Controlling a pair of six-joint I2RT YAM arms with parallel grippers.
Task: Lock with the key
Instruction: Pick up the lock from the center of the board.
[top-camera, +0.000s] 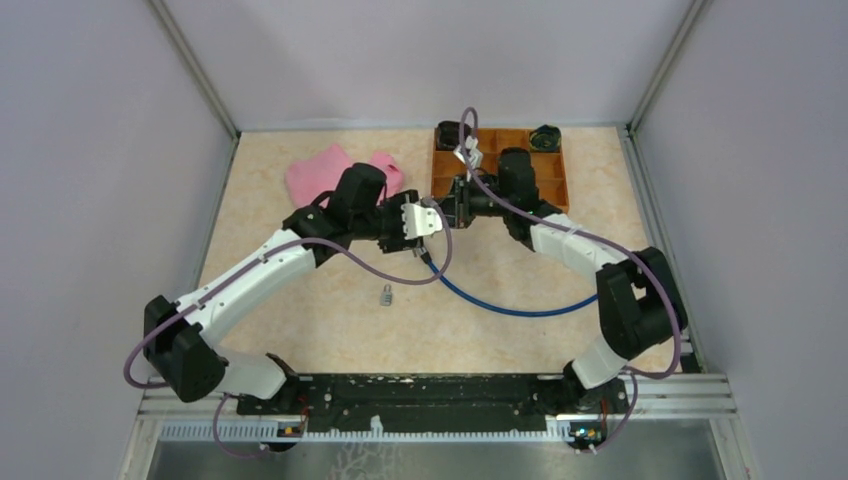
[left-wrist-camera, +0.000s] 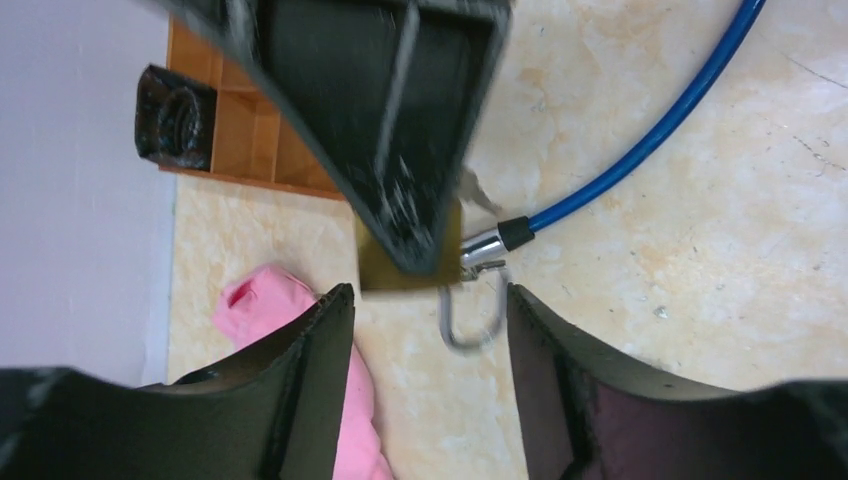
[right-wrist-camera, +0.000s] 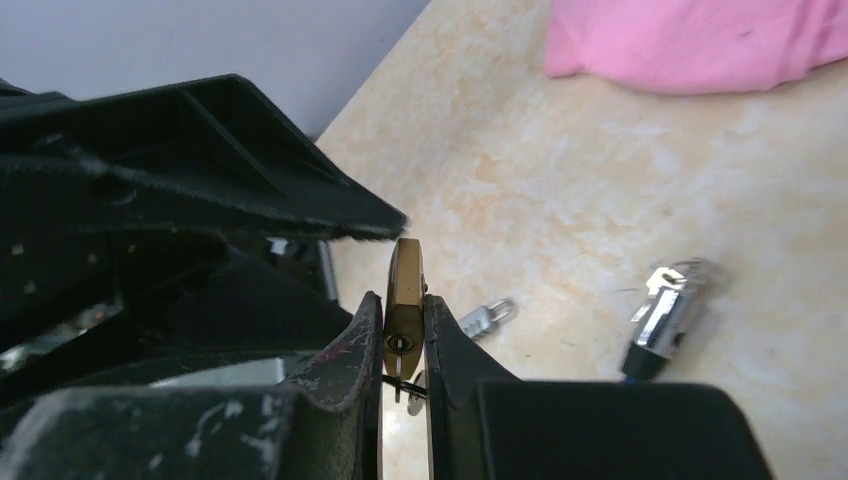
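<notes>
Brass padlock is clenched in your right gripper, your left gripper stands spread, empty, by its shackle, left arm and right arm bent inward.

The padlock sits between the fingers of the right gripper, up over the middle of the table. The left gripper is just left of it. The cable and a small metal thing lie on the table in front. The cloth lies at the back left, the tray at the back right.
</notes>
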